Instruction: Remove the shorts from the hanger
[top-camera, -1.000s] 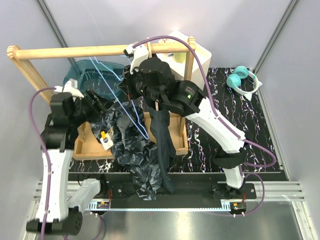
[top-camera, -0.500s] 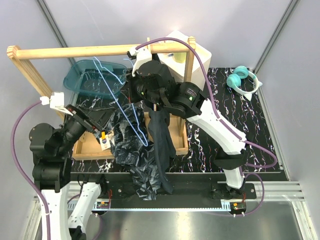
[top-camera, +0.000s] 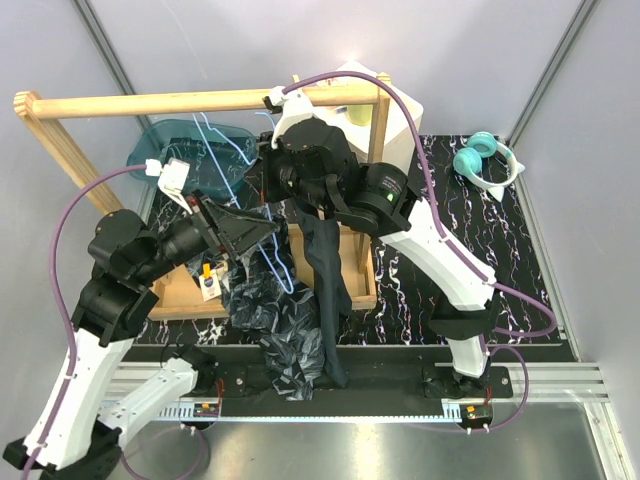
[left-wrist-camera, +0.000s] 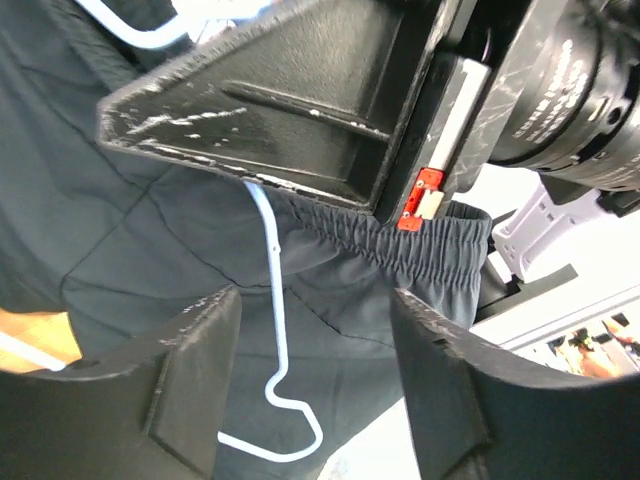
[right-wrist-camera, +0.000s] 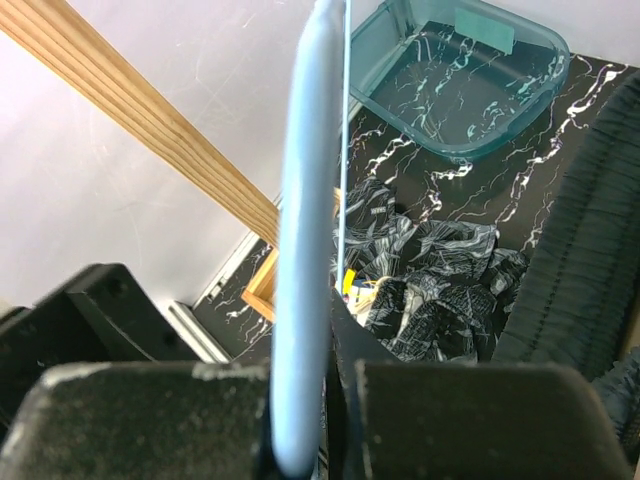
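1. Wooden rack (top-camera: 150, 101): top bar runs L–R across the back, uprights at both ends.
2. Teal bin (top-camera: 165, 155): clear plastic, back-left, under the bar.
3. White box (top-camera: 400, 110): back-centre, behind the rack's R upright.
4. Teal headphones (top-camera: 487, 163): back-right on the mat, well apart from everything else.
5. Mat (top-camera: 480, 240): black w/ white marble veins, covers the table.
6. Wooden tray (top-camera: 175, 290): rack base, L-centre.
7. Patterned cloth (top-camera: 275, 320): black/white, heaped over the tray's front edge, spilling to the near rail (top-camera: 330, 415).
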